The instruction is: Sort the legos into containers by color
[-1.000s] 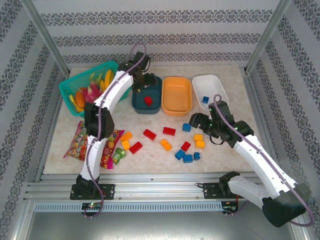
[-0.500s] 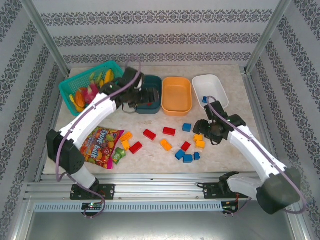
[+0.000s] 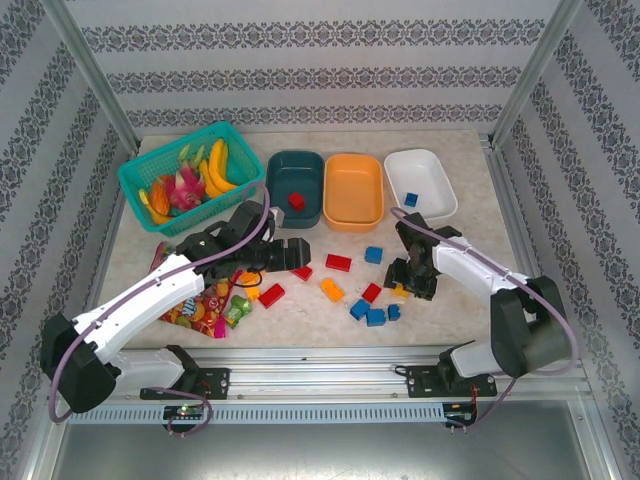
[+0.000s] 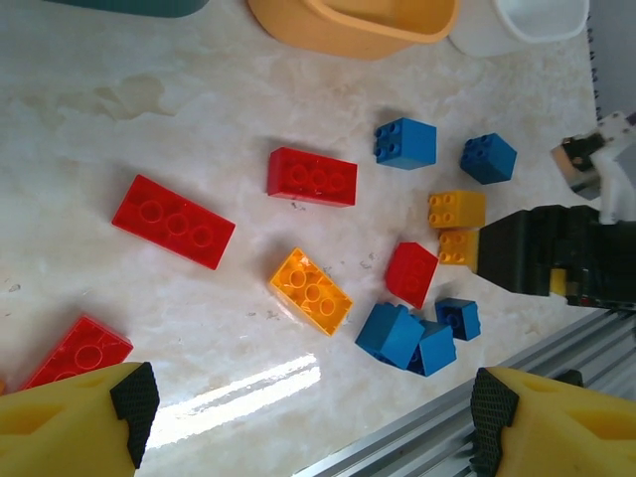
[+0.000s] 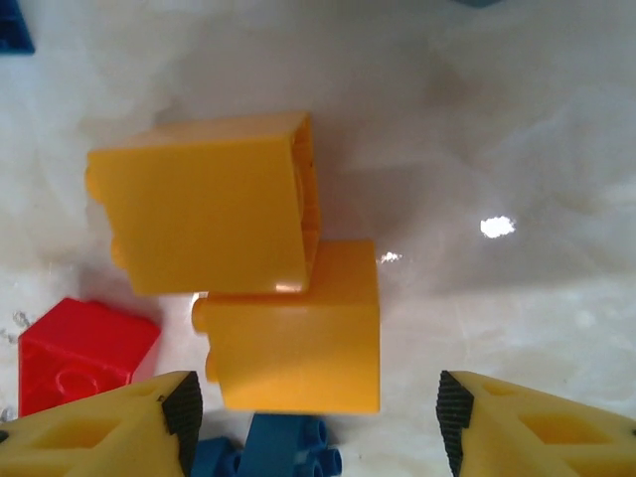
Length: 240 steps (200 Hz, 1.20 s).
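While right claw point(image 5: 315, 393) straddles orange lego point(image 5: 293, 328) | red lego point(image 5: 84, 353) adjacent

Top cam is looking down from above-behind the near edge, covering the whole table point(image 3: 440, 325). Left wrist cam is viewing the brick scatter point(image 4: 310, 290) from mid height. Right wrist cam is sitting close over two orange bricks point(image 5: 288, 328), which left's view is also catching point(image 4: 457, 211).
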Available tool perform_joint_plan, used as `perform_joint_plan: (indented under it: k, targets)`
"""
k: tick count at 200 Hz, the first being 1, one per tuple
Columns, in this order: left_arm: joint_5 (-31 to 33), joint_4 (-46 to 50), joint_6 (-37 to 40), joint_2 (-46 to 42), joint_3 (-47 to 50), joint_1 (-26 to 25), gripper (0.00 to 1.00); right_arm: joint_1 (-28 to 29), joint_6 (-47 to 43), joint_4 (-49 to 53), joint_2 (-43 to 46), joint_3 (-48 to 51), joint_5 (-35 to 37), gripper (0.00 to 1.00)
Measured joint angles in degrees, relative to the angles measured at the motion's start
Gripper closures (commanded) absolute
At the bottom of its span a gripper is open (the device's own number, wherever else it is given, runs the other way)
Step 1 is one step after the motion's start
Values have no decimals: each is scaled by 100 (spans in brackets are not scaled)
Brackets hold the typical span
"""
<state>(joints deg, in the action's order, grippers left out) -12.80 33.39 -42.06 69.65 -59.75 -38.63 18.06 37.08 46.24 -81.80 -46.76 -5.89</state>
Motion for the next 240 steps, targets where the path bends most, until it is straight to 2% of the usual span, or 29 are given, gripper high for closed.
perform_joint_plan:
  k: [29, 79, 108, 154, 182, 200, 240]
  targets:
    - [66, -61, -39, 4, 0, 0, 15, -35, -114, -240, -348, 0, -105, 40]
    - [105, -114, -63, 4, 0, 0, 15, -109, -175, -435, -533, 20, -103, 64]
    - [146, -114, -68, 2, 0, 0, 16, -107, -203, -433, -216, 90, -55, 75]
    - [219, -109, -92, 11, -42, 0, 16, 2, -188, -61, 520, -24, 111, 79]
    - [369, -81, -101, 92, -400, 0, 12, 472, -195, 260, 684, -857, 245, 78]
    - [452, -79, -105, 203, -796, 39, 12, 723, -219, 260, 404, -1700, 249, 78]
    - [487, -87, -107, 621, -1613, 490, 12, 750, -310, -50, -1558, -3869, 208, 77]
